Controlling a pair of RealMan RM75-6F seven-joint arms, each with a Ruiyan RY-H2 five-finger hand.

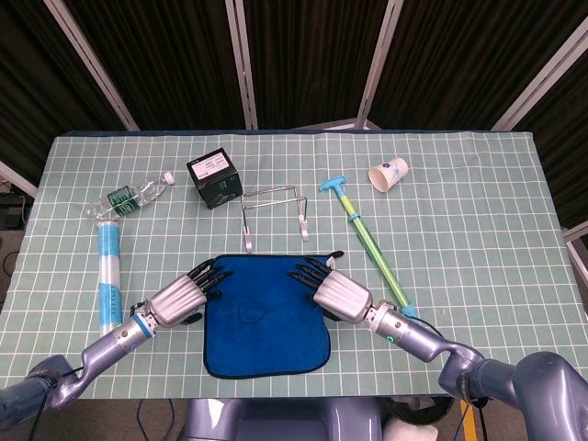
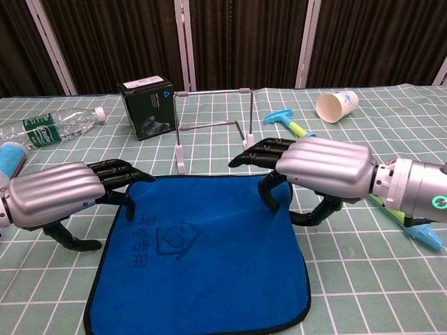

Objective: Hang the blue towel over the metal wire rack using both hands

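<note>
Blue towel (image 2: 199, 251) flat on the surface, lower centre of frame. Left hand (image 2: 52, 197) at its left edge, right hand (image 2: 321, 167) over its upper right corner; cannot tell whether either grips. Wire rack (image 2: 213, 122) upright just behind.

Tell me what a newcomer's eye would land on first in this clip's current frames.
The blue towel lies flat at the table's near edge, the brightest thing in view. The left hand and right hand sit at its two far corners, fingers curled down at the cloth, though a firm grip cannot be confirmed. Just beyond stands the metal wire rack, bare, with a black box to its left.
</note>
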